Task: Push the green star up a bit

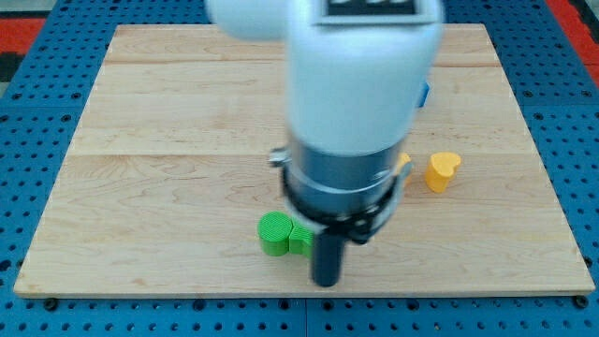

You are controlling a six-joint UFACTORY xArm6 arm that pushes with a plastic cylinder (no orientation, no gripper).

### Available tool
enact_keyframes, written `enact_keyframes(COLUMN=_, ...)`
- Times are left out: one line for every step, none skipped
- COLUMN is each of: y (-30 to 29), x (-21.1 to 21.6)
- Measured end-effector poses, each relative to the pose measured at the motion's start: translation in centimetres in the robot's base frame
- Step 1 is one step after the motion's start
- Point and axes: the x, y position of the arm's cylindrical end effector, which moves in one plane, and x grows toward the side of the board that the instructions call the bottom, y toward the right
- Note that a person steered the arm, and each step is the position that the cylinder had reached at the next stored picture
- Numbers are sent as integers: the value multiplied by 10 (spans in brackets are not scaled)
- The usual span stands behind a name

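Lower centre of the table (168, 187): a green cylinder (274, 233) touches a half-hidden green block (300, 240), its shape unclear. My tip (325, 280) sits just right of it. Right: yellow heart (442, 171). The tool is a plain rod without jaws. No legible writing.

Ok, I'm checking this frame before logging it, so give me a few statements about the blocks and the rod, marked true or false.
1. My tip sits just to the view's right of and below the green blocks. True.
2. The green cylinder touches a second green block, whose shape is partly hidden by the arm. True.
3. The yellow heart lies at the view's left edge of the wooden board. False: it lies on the view's right half.
4. My tip is resting against the yellow heart. False: it is well apart from it, down by the green blocks.
5. A blue block peeks out beside the arm's white body. True.
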Motion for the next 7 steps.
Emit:
enact_keyframes(y=-14, x=-4)
enact_keyframes(y=18, x=-24)
enact_keyframes(y=31, x=-42)
enact_keyframes(y=19, x=-49)
enact_keyframes(y=4, x=-46)
enact_keyframes(y=-13, x=-46)
enact_keyframes(y=-37, x=-49)
